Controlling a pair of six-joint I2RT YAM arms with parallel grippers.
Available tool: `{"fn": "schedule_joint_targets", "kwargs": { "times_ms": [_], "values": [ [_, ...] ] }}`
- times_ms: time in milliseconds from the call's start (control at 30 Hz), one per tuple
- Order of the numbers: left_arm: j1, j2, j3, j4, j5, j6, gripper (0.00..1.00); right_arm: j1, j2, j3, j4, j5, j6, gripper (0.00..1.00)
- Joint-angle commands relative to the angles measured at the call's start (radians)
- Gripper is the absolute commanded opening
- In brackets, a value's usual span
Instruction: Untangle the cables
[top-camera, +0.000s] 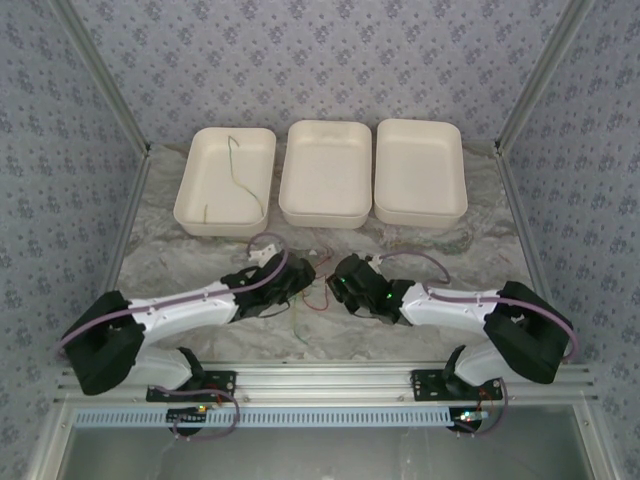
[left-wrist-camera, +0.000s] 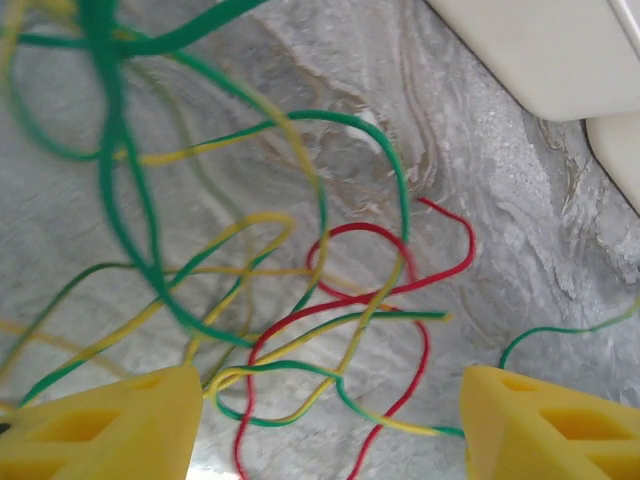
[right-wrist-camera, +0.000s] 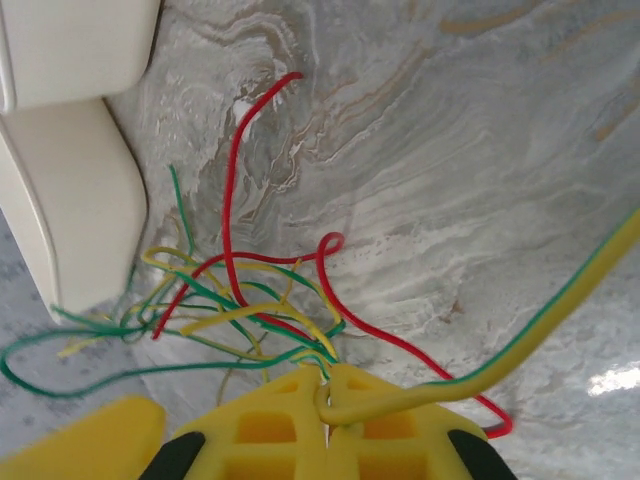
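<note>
The cables (top-camera: 308, 292) lie tangled on the surface (top-camera: 180, 262) at centre frame, between the spread left hand (left-wrist-camera: 330, 420) and the right hand (right-wrist-camera: 325, 395), which pinches 1 yellow-green cable (right-wrist-camera: 540, 310) running upper right.

We find bare marble tabletop (top-camera: 165, 255) at the mid-left and mid-right of the overhead frame; three white trays (top-camera: 322, 214) block the upper middle, and the tangled cables (top-camera: 312, 298) clutter the centre.
</note>
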Motion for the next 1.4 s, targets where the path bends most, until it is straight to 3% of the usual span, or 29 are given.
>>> {"fn": "schedule_joint_targets", "kwargs": {
  "times_ms": [0,333,467,533,667,867,1167,1367],
  "values": [
    [0.012,0.069,0.072,-0.060,0.047,0.144,0.72,-0.008,-0.008,0.011,-0.047,0.008,-0.029,0.00],
    [0.023,0.248,0.174,-0.076,0.010,0.248,0.71,-0.013,-0.067,-0.018,-0.070,0.025,-0.062,0.00],
    [0.031,0.292,0.188,-0.039,-0.015,0.270,0.64,0.002,-0.099,-0.026,-0.077,0.034,-0.065,0.00],
    [0.041,0.307,0.196,-0.035,-0.027,0.271,0.54,0.013,-0.122,-0.026,-0.093,0.044,-0.068,0.00],
    [0.067,0.294,0.178,-0.040,-0.052,0.263,0.20,0.039,-0.222,-0.025,-0.184,0.095,-0.095,0.00],
    [0.116,0.195,0.092,0.003,-0.033,0.213,0.00,0.044,-0.401,-0.026,-0.353,0.162,-0.170,0.00],
    [0.170,0.137,0.054,-0.030,-0.022,0.139,0.00,0.023,-0.554,-0.018,-0.412,0.220,-0.251,0.00],
    [0.175,0.129,0.010,-0.010,-0.015,0.100,0.00,-0.007,-0.570,0.114,-0.470,0.232,-0.348,0.00]
  ]
}}
